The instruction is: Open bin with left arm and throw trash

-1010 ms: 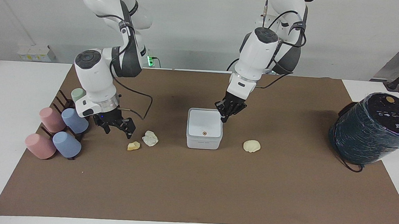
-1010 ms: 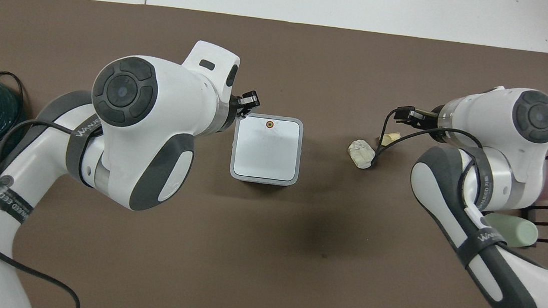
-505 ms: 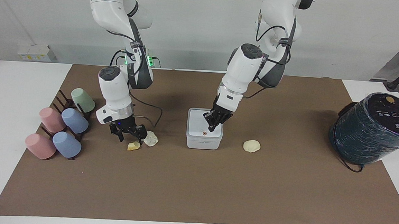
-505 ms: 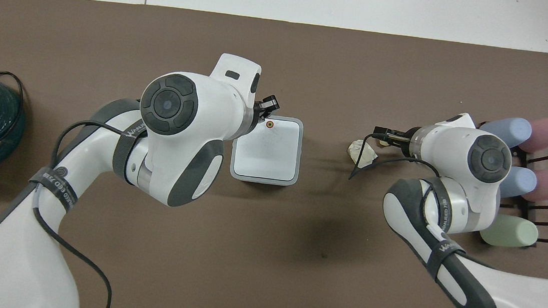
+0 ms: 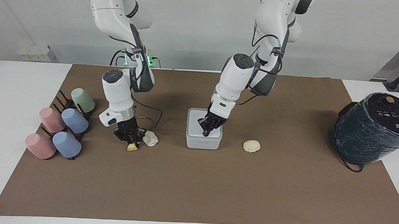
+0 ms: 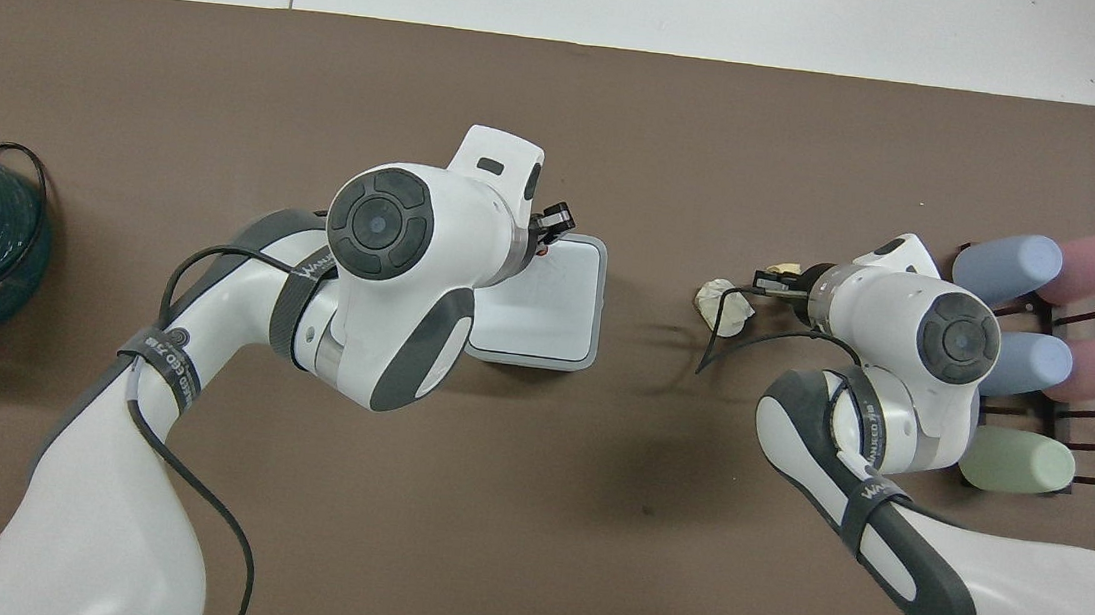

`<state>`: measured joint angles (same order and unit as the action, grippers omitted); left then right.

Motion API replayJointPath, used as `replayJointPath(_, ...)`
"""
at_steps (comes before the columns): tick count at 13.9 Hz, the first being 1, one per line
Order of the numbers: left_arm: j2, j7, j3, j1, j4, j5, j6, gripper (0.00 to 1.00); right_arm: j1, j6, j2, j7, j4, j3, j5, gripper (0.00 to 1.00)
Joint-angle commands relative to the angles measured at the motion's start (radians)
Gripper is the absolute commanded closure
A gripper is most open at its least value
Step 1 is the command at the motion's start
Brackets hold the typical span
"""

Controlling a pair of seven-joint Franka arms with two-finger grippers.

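The white square bin stands mid-mat with its lid down; it also shows in the overhead view. My left gripper is shut, its tip down on the lid where the orange dot is; it shows in the overhead view too. My right gripper is low over the yellowish chunk, right beside the white wad. In the overhead view the right gripper is next to the wad. The cream shell piece lies on the mat toward the left arm's end of the bin.
A rack of pastel cups lies at the right arm's end of the mat. A large dark teal cylinder stands at the left arm's end. The brown mat covers the table.
The left gripper has moved from the bin's corner onto the lid at the orange dot. The right gripper has come down from beside the cups onto the yellowish chunk.
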<state>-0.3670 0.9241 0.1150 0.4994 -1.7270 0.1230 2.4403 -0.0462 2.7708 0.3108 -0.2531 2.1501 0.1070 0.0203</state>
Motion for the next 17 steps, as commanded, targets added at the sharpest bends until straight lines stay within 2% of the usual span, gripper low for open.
replayJointPath(1,-0.033,0.012,-0.014,0.031,0.016,0.003,-0.050,1.00,0.008,-0.057,-0.018,0.017,-0.041,0.005,-0.011,1.00)
replayJointPath(3,-0.035,0.012,-0.012,0.031,0.021,-0.012,-0.078,1.00,0.005,-0.086,-0.010,0.008,-0.084,0.005,-0.013,1.00)
replayJointPath(5,-0.033,0.007,-0.012,0.033,-0.009,-0.014,-0.070,1.00,-0.023,-0.121,-0.006,-0.082,-0.143,0.008,-0.017,1.00)
replayJointPath(8,-0.026,0.002,-0.014,0.033,-0.019,-0.016,-0.099,1.00,-0.063,-0.245,0.024,-0.196,-0.268,0.010,-0.017,1.00)
replayJointPath(11,-0.014,-0.004,-0.020,0.015,0.108,-0.017,-0.298,1.00,-0.098,-0.316,0.042,-0.290,-0.344,0.011,-0.017,1.00)
replayJointPath(14,0.022,-0.010,-0.021,-0.050,0.236,-0.022,-0.539,1.00,-0.142,-0.376,0.062,-0.391,-0.422,0.010,-0.016,1.00)
replayJointPath(17,0.023,-0.036,-0.025,-0.108,0.299,-0.033,-0.659,1.00,-0.172,-0.447,0.064,-0.471,-0.483,0.014,-0.017,1.00)
